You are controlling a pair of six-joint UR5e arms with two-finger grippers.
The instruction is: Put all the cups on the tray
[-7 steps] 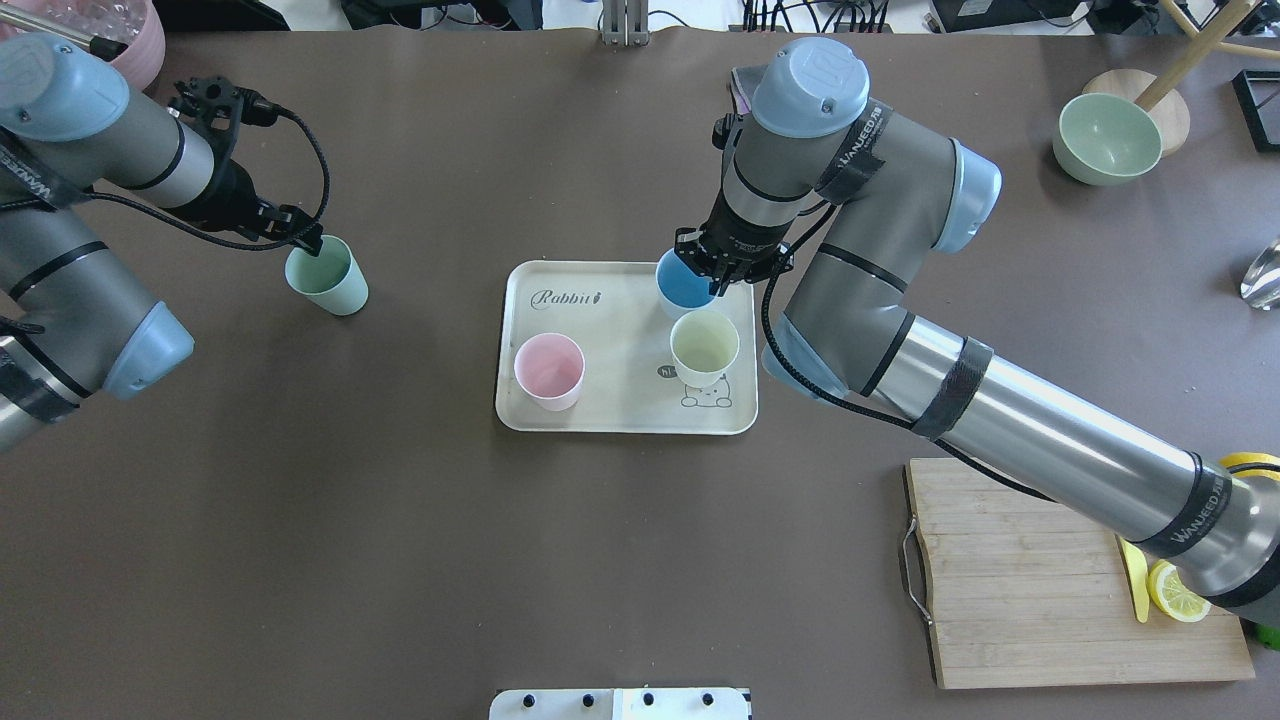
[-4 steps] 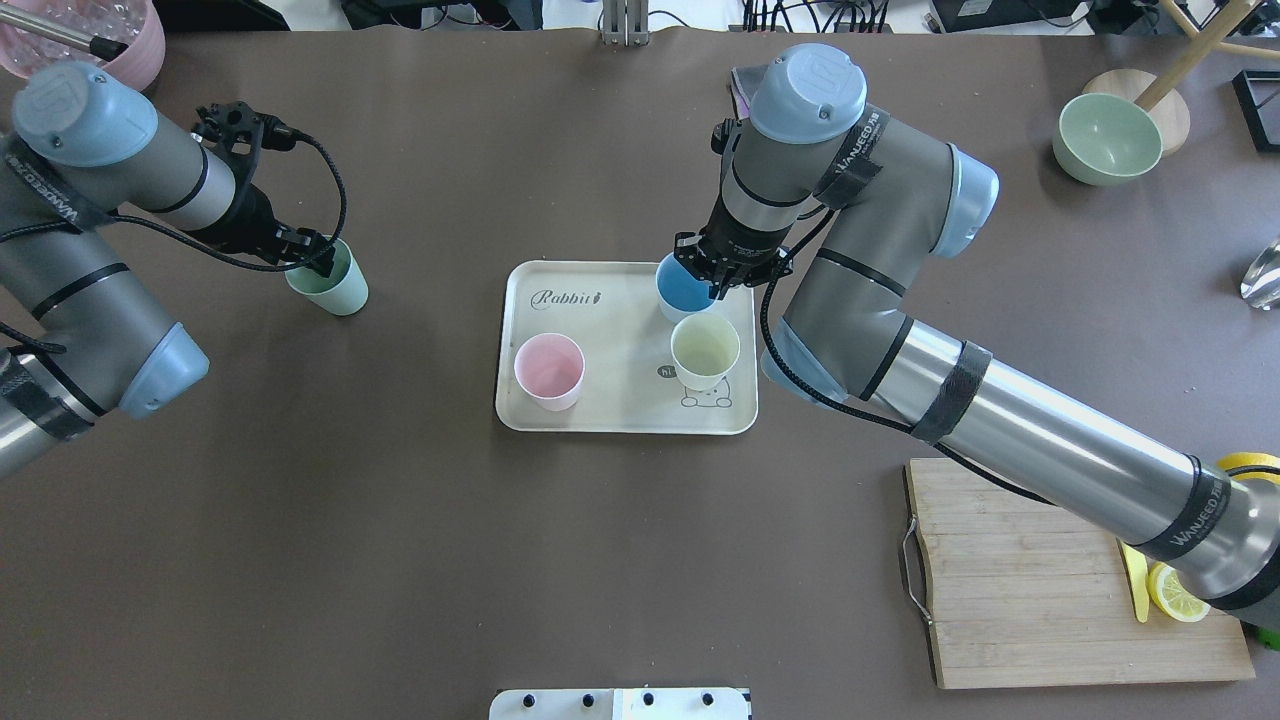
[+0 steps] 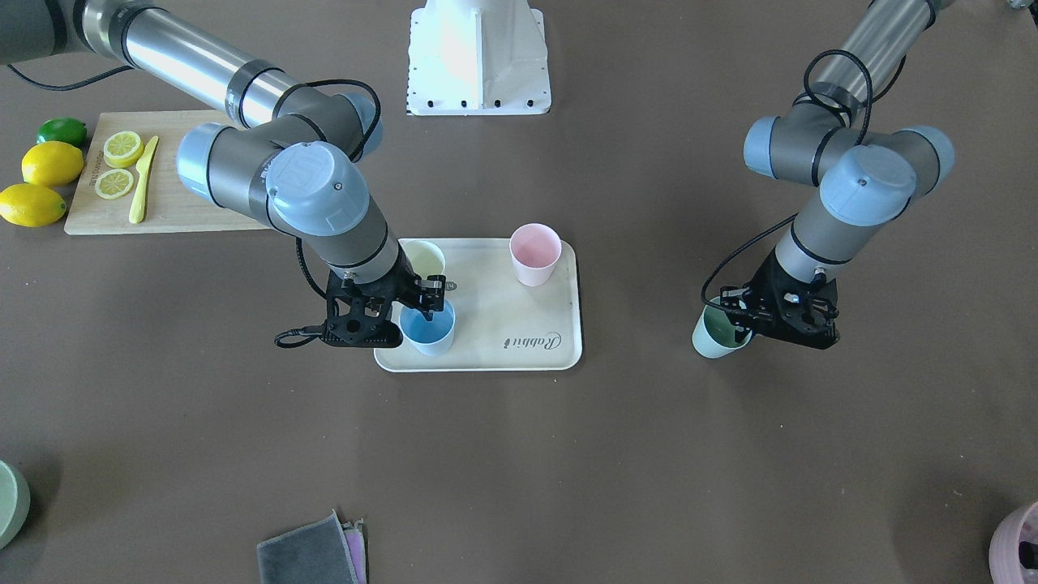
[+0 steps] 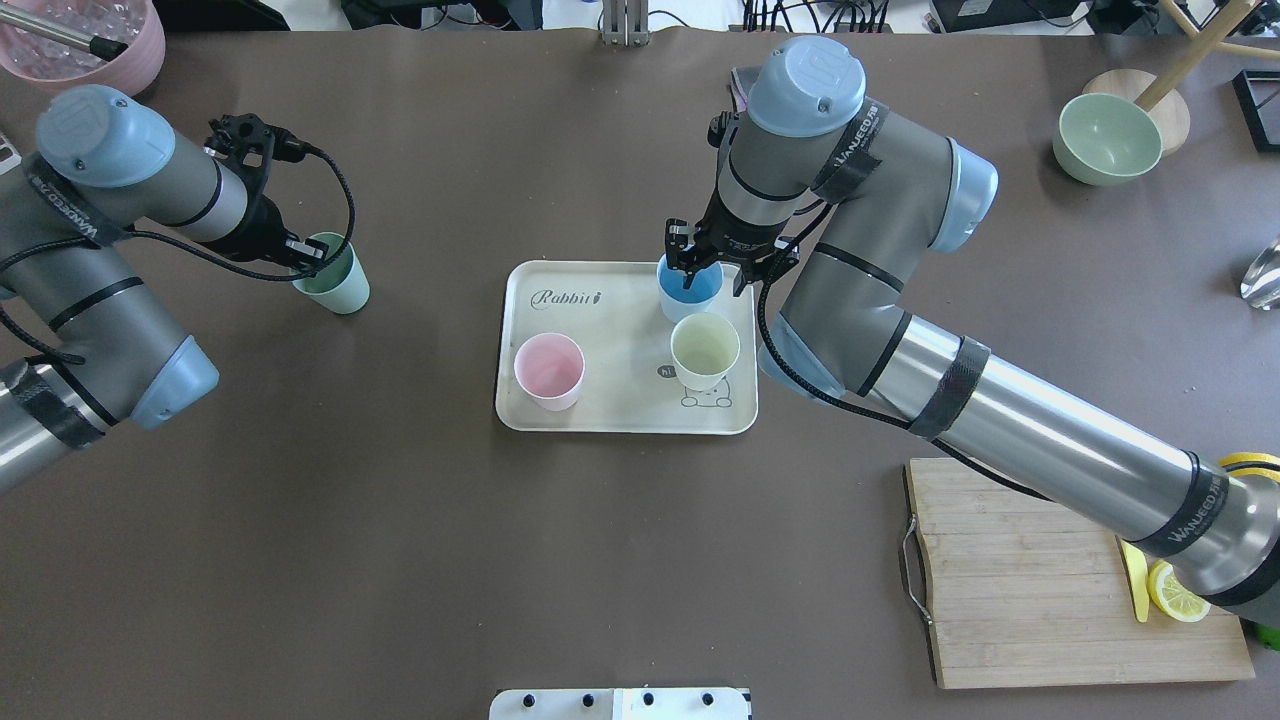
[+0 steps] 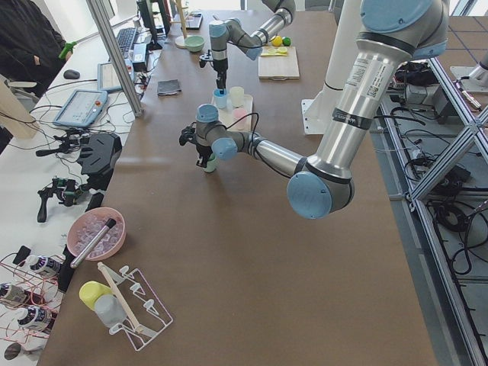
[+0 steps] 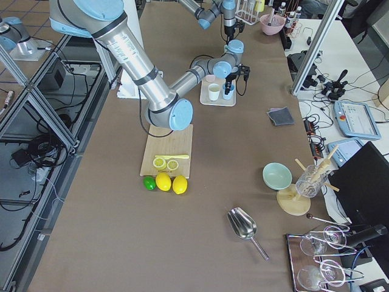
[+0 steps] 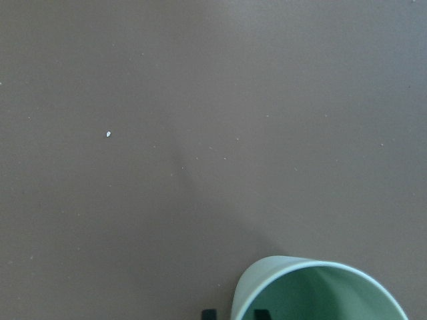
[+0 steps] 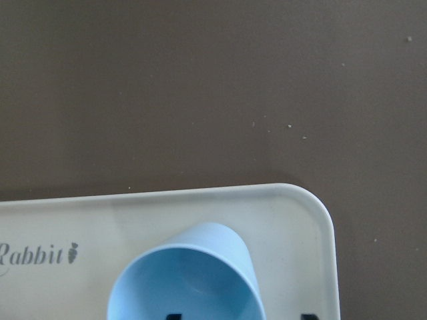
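Right claw [image 4: 704, 265] wide open astride blue cup [image 4: 700, 291] rim, empty; lift straight up; left claw [image 4: 316, 254] narrow astride mint cup [image 4: 342, 287] rim, grip unclear; pinch firmly.

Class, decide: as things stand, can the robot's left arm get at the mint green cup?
Probably yes: the left gripper sits at the mint green cup, a finger either side of its rim in the left wrist view, and nothing blocks it.
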